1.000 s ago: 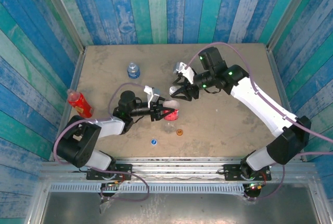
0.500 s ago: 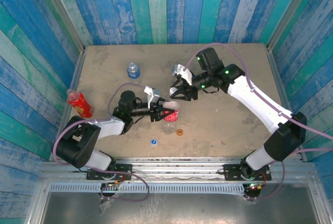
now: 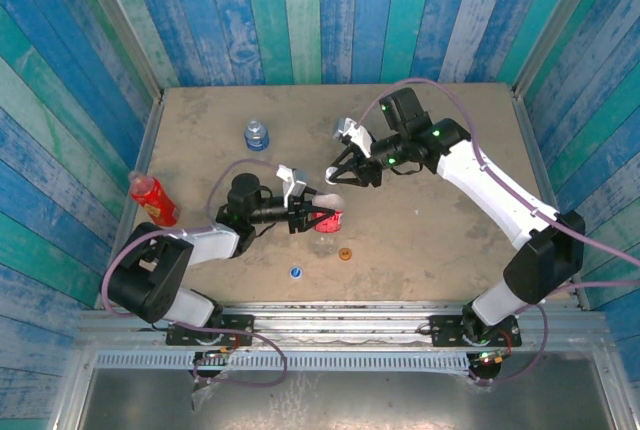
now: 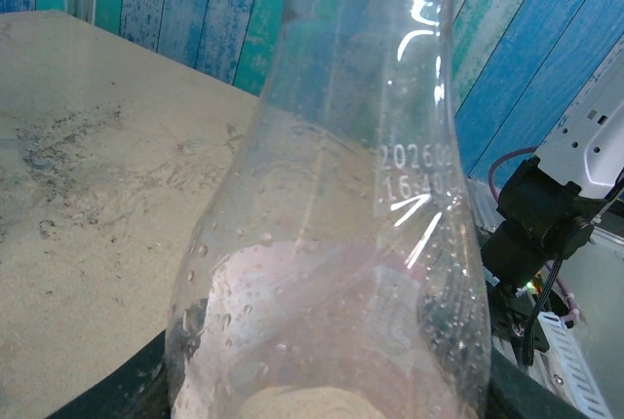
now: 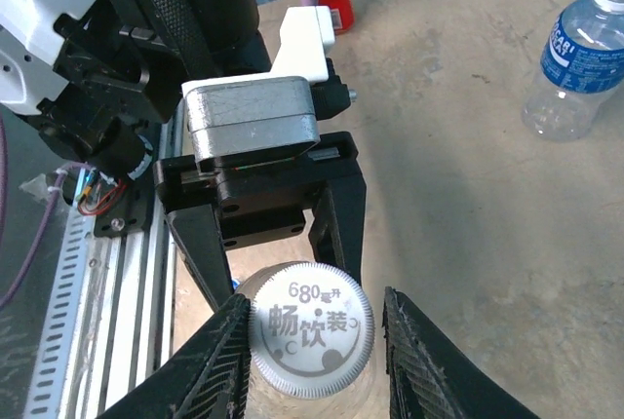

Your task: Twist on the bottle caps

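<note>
White cap (image 5: 310, 326) atop clear bottle (image 4: 331, 244), mid table (image 3: 420, 240), edges well away

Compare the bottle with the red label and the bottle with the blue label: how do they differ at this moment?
The red-label bottle is held by the left gripper; the blue-label bottle stands free, farther back and to the left. The red-label bottle carries a white cap between the fingers of the right gripper; the blue-label bottle has no gripper near it. Both are clear plastic and upright.

Blue-teal plank walls (image 3: 300, 10) enclose scuffed tan tabletop (image 3: 430, 245); metal rail (image 3: 340, 312) at near edge.
</note>
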Motion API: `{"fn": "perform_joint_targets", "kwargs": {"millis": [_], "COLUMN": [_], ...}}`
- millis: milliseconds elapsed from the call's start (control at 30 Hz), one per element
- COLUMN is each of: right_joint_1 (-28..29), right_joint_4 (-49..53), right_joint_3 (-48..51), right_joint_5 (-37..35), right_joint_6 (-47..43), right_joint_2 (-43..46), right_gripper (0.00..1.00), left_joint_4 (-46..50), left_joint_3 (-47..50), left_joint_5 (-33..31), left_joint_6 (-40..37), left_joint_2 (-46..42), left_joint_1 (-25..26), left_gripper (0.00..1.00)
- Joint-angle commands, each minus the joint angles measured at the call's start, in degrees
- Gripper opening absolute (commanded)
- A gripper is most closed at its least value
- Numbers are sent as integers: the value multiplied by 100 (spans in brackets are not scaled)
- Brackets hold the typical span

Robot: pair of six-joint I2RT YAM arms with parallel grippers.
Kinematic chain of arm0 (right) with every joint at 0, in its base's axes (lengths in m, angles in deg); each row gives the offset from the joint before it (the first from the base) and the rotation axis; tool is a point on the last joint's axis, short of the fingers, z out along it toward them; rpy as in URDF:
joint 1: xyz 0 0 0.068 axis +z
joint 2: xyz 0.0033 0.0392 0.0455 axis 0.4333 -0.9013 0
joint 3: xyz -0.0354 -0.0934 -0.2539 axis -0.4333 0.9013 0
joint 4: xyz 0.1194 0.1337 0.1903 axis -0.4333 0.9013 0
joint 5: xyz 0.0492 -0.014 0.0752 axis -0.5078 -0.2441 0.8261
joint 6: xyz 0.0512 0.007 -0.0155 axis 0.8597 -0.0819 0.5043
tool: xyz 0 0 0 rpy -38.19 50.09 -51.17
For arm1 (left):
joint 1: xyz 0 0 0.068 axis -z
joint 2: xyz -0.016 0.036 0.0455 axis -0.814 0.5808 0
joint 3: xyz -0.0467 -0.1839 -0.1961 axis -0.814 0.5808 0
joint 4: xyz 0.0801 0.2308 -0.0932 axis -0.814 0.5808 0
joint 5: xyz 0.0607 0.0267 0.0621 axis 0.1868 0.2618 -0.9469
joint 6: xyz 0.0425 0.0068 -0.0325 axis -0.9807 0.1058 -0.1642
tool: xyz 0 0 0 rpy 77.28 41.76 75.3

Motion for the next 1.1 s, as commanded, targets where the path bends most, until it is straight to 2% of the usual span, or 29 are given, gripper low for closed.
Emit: {"fn": "perform_joint_targets", "kwargs": {"millis": [0,133,300,367,500,633,800,933,1067], "right_joint_1": [-29,-29,-30,-23,-42,-49,-38,-33,-6], "right_joint_4": [64,76,151,380,499,1213,2112,2132,1881], "right_joint_3": [-40,-41,-9,98,286,-373,-879,-891,-882], "right_joint_5": [115,94,77,424,667,960,955,803,656], "right_joint_6": [74,254,988,598,-169,-1005,-1970,-1951,-1361], "right_joint_2": [-49,-75,-108,-59,35,-402,-828,-908,-906], "right_gripper": [34,30,24,29,28,29,32,32,31], "left_joint_4": [-94,-136,-321,-286,-296,-24,-42,-45,-211], "left_joint_3": [-126,-106,13,-82,-161,-217,-240,-276,-229], "left_joint_5": [112,73,-145,-7,333,384,353,295,-35], "left_joint_6": [-108,-117,-239,-165,-74,-190,-64,-31,-8], "left_joint_2": [-300,-326,-465,-443,-440,-563,-721,-812,-892], "left_joint_1": [0,-1,-2,-2,5,-2,3,5,-2], "left_gripper": [53,53,53,53,53,52,52,52,52]}}
